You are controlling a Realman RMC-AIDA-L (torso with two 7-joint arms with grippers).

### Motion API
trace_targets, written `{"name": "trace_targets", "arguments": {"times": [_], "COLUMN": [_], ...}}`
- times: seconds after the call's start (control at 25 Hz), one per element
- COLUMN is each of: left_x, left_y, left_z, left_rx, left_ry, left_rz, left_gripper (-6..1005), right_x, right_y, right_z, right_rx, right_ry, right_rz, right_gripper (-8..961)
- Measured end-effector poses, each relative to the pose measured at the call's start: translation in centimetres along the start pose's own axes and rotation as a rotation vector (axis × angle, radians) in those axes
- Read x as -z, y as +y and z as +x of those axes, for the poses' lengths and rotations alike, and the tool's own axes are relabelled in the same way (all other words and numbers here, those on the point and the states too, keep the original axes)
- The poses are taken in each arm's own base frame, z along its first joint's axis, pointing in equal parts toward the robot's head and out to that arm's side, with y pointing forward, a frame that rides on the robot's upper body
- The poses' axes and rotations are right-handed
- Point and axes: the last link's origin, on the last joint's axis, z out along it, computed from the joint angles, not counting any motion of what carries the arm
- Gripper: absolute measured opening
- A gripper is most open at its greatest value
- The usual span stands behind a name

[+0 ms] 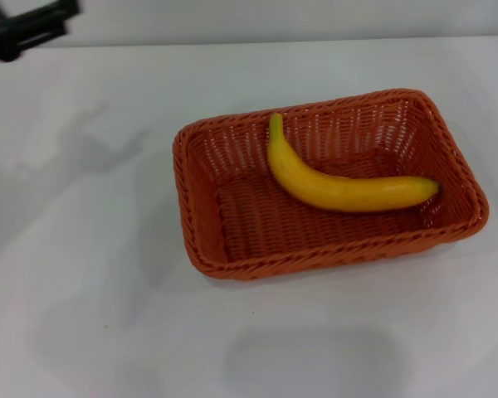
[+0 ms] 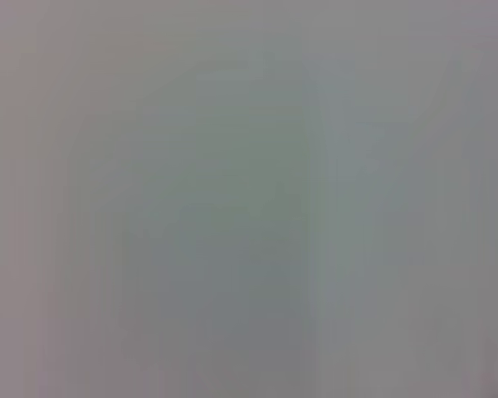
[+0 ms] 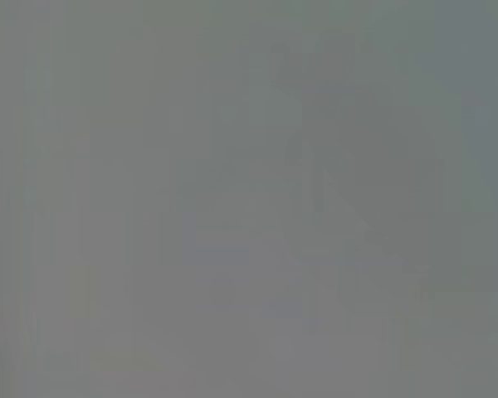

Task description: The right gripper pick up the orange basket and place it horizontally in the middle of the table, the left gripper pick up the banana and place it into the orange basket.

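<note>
Head view: left gripper (image 1: 25,29) far-left, empty; banana (image 1: 340,184) in orange basket (image 1: 232,249).

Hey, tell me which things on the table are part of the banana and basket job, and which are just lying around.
Part of the job:
- orange basket
- banana, lying inside the basket
- left gripper, up at the far left corner
- table

Just lying about:
- nothing else in view

Only the left gripper (image 1: 29,29) shows, a dark shape at the far upper left corner of the head view, raised well back and off to the side; how its jaws stand cannot be made out.
</note>
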Motion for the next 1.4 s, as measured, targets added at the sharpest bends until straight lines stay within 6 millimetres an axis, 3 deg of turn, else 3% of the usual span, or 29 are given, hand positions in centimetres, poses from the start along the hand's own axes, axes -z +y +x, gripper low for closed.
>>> {"name": "trace_targets", "arguments": {"times": [0.32,0.64,1.12,1.4], "left_x": [6.5,11.1,14.2,14.1], "left_y": [-2.1,-2.5,-2.0,-2.3], "left_z": [-5.2,-9.5,-12.1,-12.7], "left_rx": [0.059,0.103,0.086,0.099], "left_ry": [0.245,0.362,0.481,0.512], "left_rz": [0.170,0.346,0.587,0.649], "left_gripper": [881,881,881,881], "right_x": [3.3,4.4,5.7,6.4], "right_y": [0.1,1.0,0.0,-0.7], "right_z": [3.2,7.0,8.5,8.3], "right_rx": [-0.043,-0.055,-0.065,-0.051], "right_ry": [-0.052,-0.064,-0.102,-0.123], "right_rz": [0.032,0.106,0.264,0.309], "right_gripper": [693,693,693,693]}}
